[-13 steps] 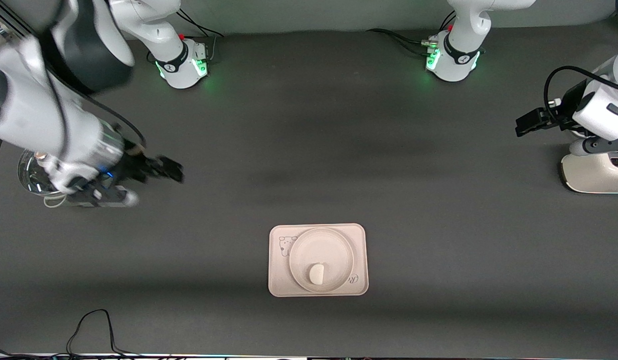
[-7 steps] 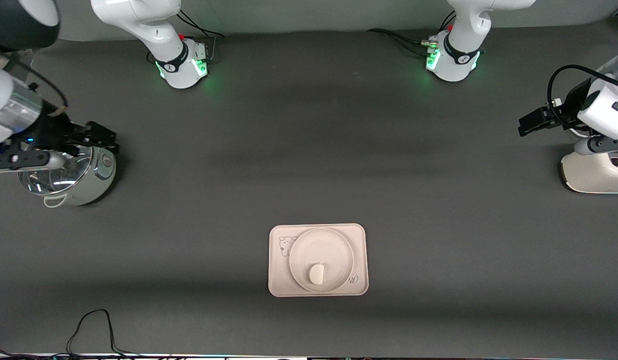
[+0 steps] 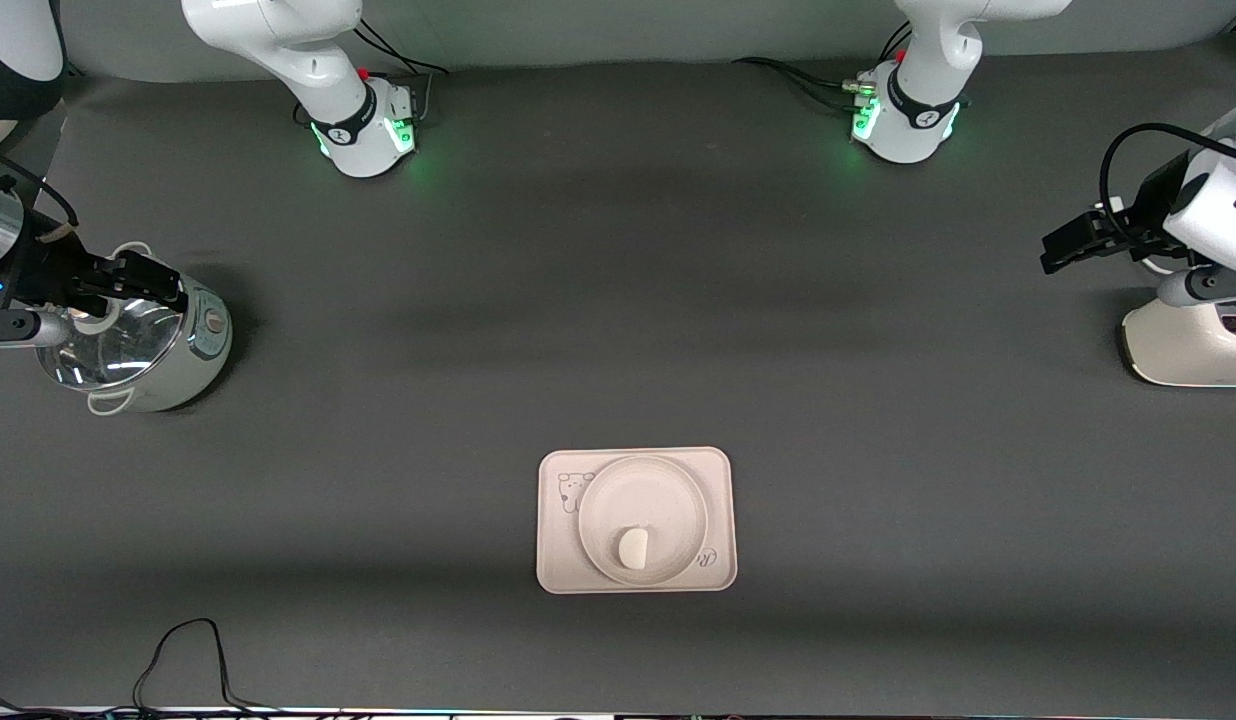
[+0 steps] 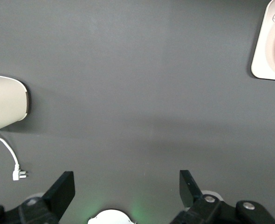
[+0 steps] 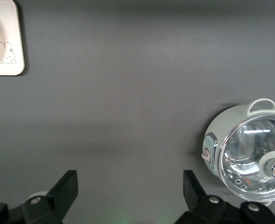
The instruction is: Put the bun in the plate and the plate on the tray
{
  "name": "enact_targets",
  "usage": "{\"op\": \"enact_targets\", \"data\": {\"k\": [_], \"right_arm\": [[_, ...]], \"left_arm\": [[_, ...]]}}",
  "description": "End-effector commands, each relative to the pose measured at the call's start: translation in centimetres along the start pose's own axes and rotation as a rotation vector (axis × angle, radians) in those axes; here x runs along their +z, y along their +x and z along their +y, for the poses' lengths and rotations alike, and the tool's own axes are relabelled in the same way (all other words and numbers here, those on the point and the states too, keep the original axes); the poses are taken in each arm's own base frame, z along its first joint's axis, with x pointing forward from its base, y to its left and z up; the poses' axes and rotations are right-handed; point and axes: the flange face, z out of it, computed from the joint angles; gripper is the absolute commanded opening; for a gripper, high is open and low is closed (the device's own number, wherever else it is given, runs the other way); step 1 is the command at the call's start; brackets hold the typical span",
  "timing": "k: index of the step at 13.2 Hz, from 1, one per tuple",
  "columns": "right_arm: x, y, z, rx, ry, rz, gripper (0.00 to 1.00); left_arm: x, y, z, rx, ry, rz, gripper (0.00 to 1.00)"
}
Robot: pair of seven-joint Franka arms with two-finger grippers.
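Note:
The cream rectangular tray with a rabbit drawing lies on the dark table near the front camera. The round plate sits on it, and the small off-white bun lies in the plate. My right gripper is open and empty, up over a glass-lidded pot at the right arm's end of the table. In the right wrist view its jaws stand wide apart, and a tray corner shows. My left gripper is open and empty at the left arm's end. It shows wide open in the left wrist view.
A white appliance stands at the left arm's end, with its cord and plug on the table. The pot also shows in the right wrist view. A black cable loops at the table's front edge.
My right arm has pulled back from over the table toward its own end and now hangs over the pot. My left gripper has shifted slightly. Tray, plate and bun have not moved.

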Motion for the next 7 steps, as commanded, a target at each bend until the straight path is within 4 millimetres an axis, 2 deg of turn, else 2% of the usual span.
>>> {"op": "enact_targets", "data": {"k": [1,5,7], "right_arm": [[-0.66,-0.90,0.86,-0.008,-0.019,0.004,1.00],[-0.64,-0.92,0.95,-0.005,-0.019,0.002,1.00],[-0.72,-0.93,1.54,0.006,-0.019,0.004,1.00]], "left_arm": [[-0.39,-0.18,-0.54,-0.011,-0.013,0.005,1.00],[-0.62,-0.49,-0.26,-0.010,-0.011,-0.001,1.00],[-0.56,0.04,-0.66,-0.014,-0.015,0.013,1.00]]}}
